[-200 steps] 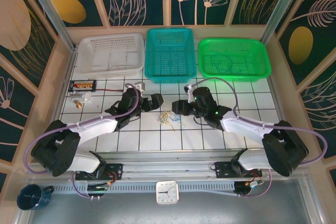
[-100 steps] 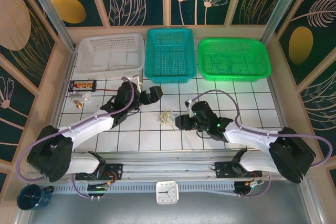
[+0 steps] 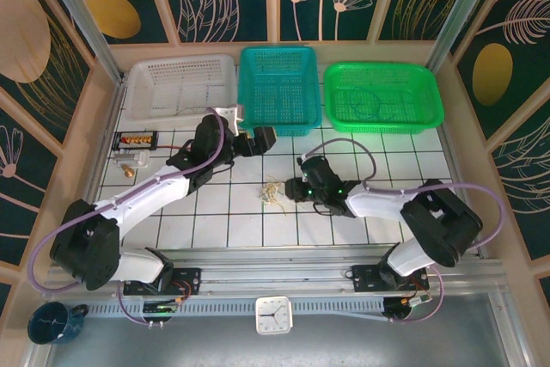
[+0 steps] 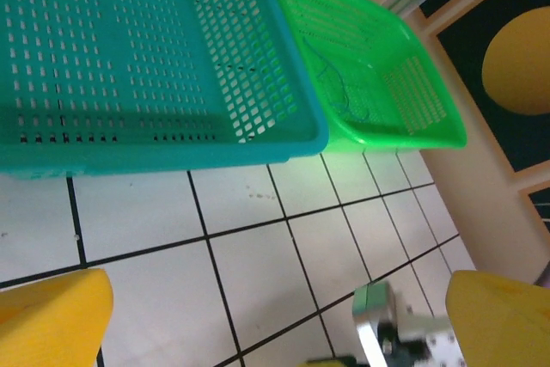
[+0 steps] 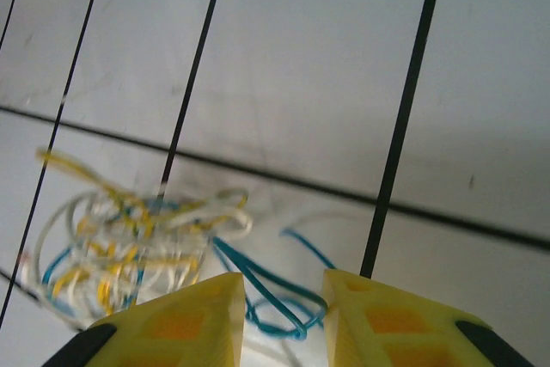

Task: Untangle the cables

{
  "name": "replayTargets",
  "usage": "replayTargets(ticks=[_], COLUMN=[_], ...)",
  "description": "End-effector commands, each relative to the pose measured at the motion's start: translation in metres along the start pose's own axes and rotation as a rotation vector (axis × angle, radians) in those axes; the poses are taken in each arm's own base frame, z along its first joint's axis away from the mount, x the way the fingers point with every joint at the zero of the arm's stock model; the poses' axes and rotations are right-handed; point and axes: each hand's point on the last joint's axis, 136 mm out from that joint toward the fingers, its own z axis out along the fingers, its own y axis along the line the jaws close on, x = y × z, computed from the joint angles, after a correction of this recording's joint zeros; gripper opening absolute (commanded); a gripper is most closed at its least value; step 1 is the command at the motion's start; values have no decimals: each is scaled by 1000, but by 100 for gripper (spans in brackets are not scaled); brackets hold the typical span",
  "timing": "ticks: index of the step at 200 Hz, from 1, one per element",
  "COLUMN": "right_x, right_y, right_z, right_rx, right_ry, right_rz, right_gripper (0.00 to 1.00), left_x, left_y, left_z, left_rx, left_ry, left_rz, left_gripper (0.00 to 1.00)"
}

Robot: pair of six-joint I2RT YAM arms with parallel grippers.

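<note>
Right tool (image 5: 284, 298), narrowly parted, straddles edge of cables (image 5: 129, 229); left tool (image 4: 275, 315) gapes empty

cables (image 5: 129, 238): thin plastic-sheathed wire, smooth, faint sheen | table (image 5: 301, 58): white tile, glossy, dark grout | teal basket (image 4: 129, 58), green basket (image 4: 369, 66): perforated moulded plastic, shiny | right gripper (image 5: 284, 298) fingers (image 5: 172, 328): yellow plastic, matt

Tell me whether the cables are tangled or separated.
Tangled. The cables lie as one knotted clump, a blue loop reaching between the fingers of the right gripper.
</note>
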Motion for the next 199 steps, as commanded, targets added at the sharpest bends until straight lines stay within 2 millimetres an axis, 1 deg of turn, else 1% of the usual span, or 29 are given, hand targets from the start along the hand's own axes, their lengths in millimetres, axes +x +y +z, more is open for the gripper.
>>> replayTargets(ticks=[1, 21, 40, 55, 77, 96, 116, 134, 147, 166, 173, 185, 199], right_x=[-39, -53, -58, -59, -57, -49, -40, -29, -18, -5, -1, 5, 8], right_y=[1, -10, -16, -16, -13, -12, -9, 0, 9, 18, 20, 16, 7], right_z=[5, 9, 6, -2, -20, -35, -49, -59, -62, -63, -63, -62, -60], right_rx=[7, 21, 10, 5, -10, -29, -66, -123, -165, -207, -214, -204, -172], right_ry=[-99, -118, -118, -121, -132, -130, -126, -114, -92, -62, -54, -46, -53], right_rz=[-6, 21, 38, 38, 38, 53, 79, 98, 105, 119, 122, 132, 144], right_gripper=[29, 28, 28, 29, 29, 30, 33, 36, 40, 41, 41, 41, 41], left_x=[8, 13, 17, 20, 23, 29, 41, 51, 59, 72, 77, 88, 102], left_y=[5, 12, 15, 18, 20, 20, 23, 21, 18, 12, 9, 4, -2], left_z=[1, 2, 2, 3, 3, 5, 7, 8, 8, 6, 6, 5, 6], left_rx=[-4, -18, -25, -28, -28, -15, -2, 37, 67, 86, 89, 77, 49], left_ry=[30, 36, 38, 42, 47, 64, 99, 132, 158, 188, 200, 223, 252], left_rz=[16, 15, 15, 17, 21, 22, 17, 8, 0, 9, 25, 69, 144], left_gripper=[99, 99, 99, 99, 99, 99, 99, 99, 99, 98, 97, 92, 86])
